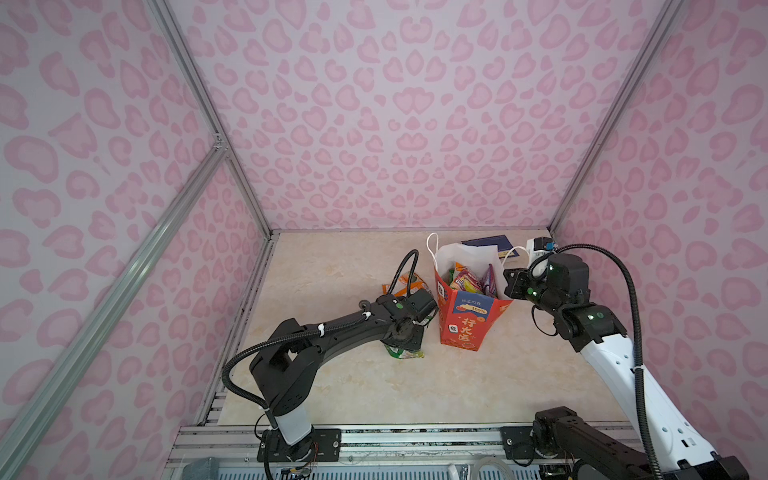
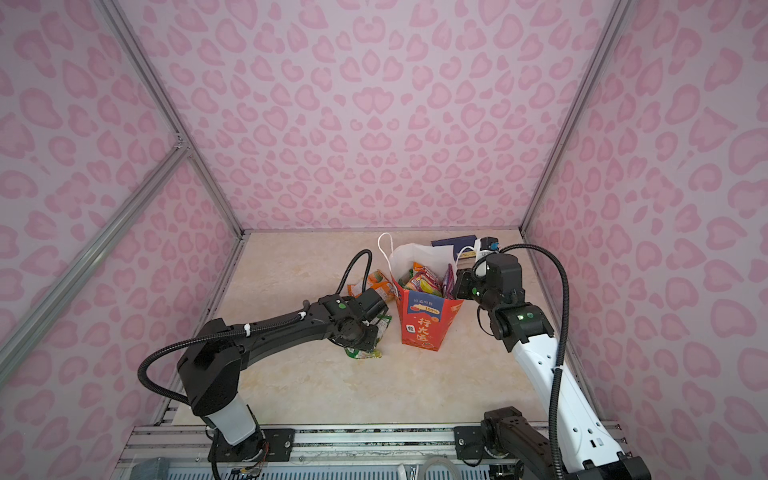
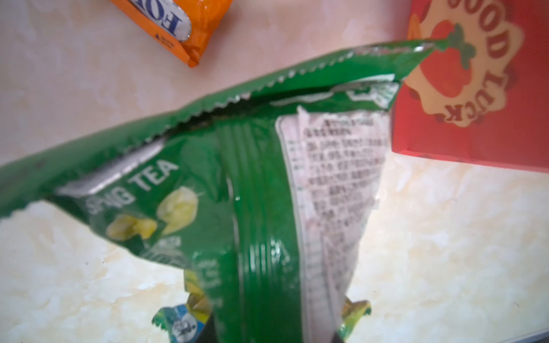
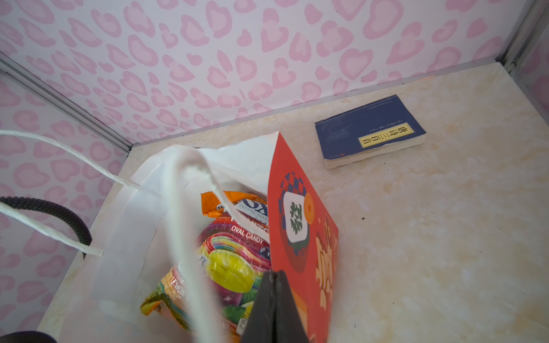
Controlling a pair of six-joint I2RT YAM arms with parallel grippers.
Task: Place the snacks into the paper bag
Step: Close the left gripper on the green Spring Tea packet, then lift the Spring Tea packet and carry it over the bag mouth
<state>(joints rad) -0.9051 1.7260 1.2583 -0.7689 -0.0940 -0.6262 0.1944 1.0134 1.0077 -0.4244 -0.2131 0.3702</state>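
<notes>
Nearest you on the pale marbled bench (image 1: 332,382), your left end effector (image 3: 273,337) is down low, just left of the bag's foot. Its jaws are drawn in on the pinched middle of a glossy green plastic packet (image 3: 258,193) printed "TEA". The packet fans out above the grip to a serrated edge. You cannot tell whether it is clear of the bench. Its teal and yellow-green other end shows beneath the grip.

Just beyond stands the tall red paper bag (image 1: 469,320), with a blue band and Chinese characters. It is upright, with its mouth open and its inside white. Several snacks are in it. There is a multicoloured glossy packet (image 4: 231,267) reading "OVAL CANDY", an orange-topped packet (image 4: 234,205) behind that, and a purple packet (image 1: 488,278) against the right wall. The white cord handles (image 4: 184,208) loop loosely over the mouth.

Your right end effector (image 4: 274,297) is at the bag's right side. Its jaws are pressed fully together, pinching the top edge of that wall.

Left of the bag and a little farther back, loose orange packets (image 1: 401,286) lie flat on the bench, partly hidden by the left arm's black cable (image 1: 409,270).

Farthest from you, a dark blue softcover book (image 4: 368,130) with a yellow title strip lies flat near the back wall, behind the bag.
</notes>
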